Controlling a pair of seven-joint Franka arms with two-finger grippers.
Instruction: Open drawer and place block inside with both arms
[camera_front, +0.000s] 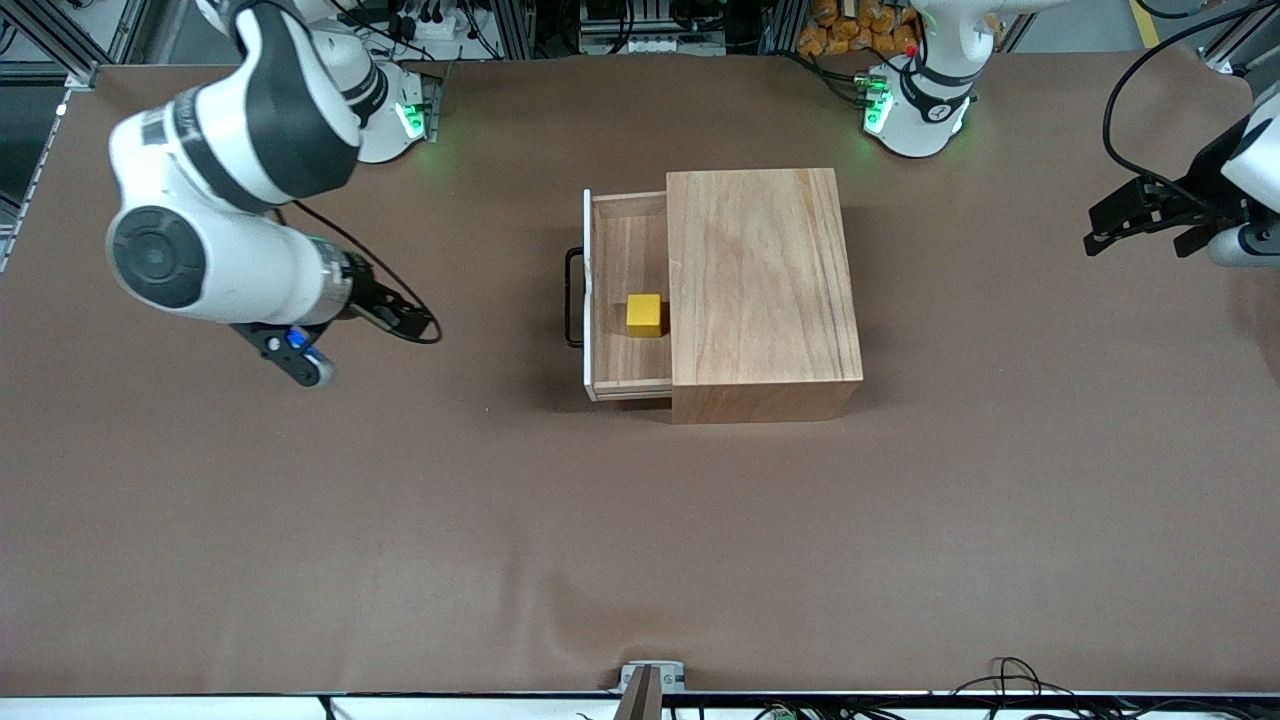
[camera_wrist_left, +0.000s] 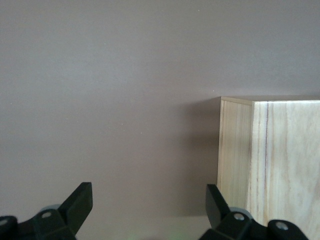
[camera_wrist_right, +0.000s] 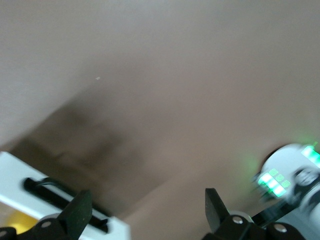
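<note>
The wooden box stands mid-table with its drawer pulled out toward the right arm's end. The drawer's white-edged front panel carries a black wire handle. The yellow block lies in the drawer. My right gripper is open and empty, over bare table apart from the handle. Its wrist view shows the panel, the handle and a sliver of the block. My left gripper is open and empty, over the table's left-arm end. Its wrist view shows a box corner.
The brown table cover stretches wide around the box. The arm bases with green rings stand along the table edge farthest from the front camera. A loose black cable loops off the right wrist.
</note>
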